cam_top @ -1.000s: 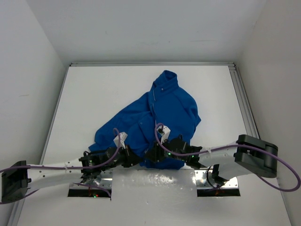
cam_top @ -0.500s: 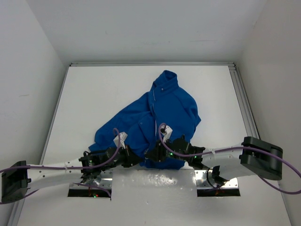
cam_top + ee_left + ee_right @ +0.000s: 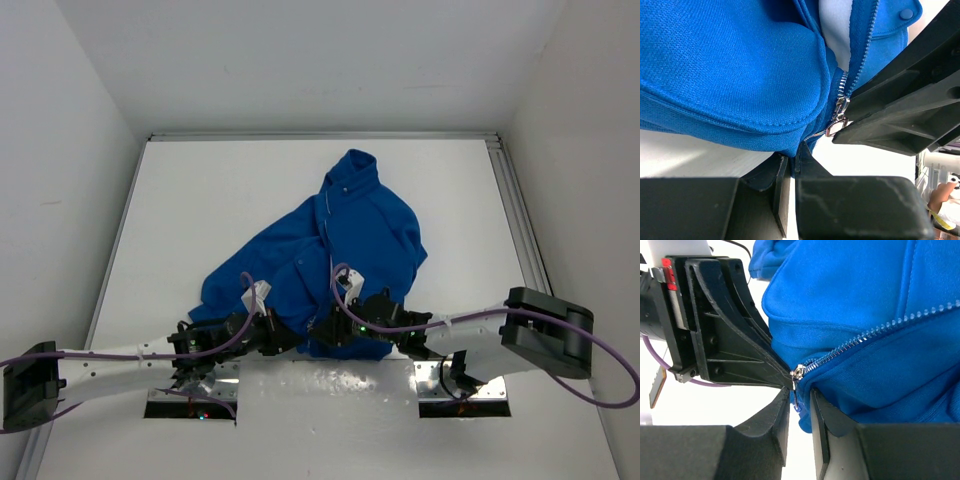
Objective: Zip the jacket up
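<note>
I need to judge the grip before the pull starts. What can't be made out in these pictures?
Top view: the jacket's bottom hem and zipper slider, hidden beneath the left claw and right claw.
Left wrist view: how much fabric the shut left claw pinches; its fingers cover it.
Right wrist view: how far up the zipper is closed; the teeth run off the right edge.

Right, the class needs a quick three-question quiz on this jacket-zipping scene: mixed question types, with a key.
1. True or false: the jacket is zipped to the collar.
2. The zipper slider sits: A at the collar; B at the bottom hem; C halfway up.
3. Which gripper is clamped shut on the jacket's hem?
Key: 1 false. 2 B. 3 the left gripper; the right gripper only has its fingers either side of the pull tab.
</note>
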Robot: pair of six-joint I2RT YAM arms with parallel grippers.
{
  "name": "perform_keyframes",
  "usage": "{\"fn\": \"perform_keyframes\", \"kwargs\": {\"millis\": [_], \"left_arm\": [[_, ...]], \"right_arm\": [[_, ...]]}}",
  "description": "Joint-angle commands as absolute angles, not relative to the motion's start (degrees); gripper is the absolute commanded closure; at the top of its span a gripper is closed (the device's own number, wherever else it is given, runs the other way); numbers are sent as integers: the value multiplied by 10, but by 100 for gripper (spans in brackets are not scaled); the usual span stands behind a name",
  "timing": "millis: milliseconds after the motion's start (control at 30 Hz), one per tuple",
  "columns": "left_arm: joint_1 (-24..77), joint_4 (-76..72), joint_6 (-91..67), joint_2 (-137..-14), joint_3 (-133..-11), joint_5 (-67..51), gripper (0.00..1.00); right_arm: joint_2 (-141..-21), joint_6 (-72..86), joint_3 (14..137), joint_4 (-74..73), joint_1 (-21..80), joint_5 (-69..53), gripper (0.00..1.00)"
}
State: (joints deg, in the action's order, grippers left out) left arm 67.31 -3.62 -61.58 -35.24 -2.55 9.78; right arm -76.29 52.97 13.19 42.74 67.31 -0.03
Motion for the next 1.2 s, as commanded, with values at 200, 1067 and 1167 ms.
{"fn": "perform_keyframes", "kwargs": {"millis": [200, 1067, 1167], "left_arm": [[673, -73, -617, -349, 40, 87, 100], [673, -172, -535, -343, 38, 54, 74], [673, -175, -523, -370, 16, 79, 100]], "right_arm": [[-773, 541, 149, 452, 678, -12, 78], [-722, 606, 177, 429, 678, 6, 100], [-713, 619, 172, 441, 678, 10, 100]]}}
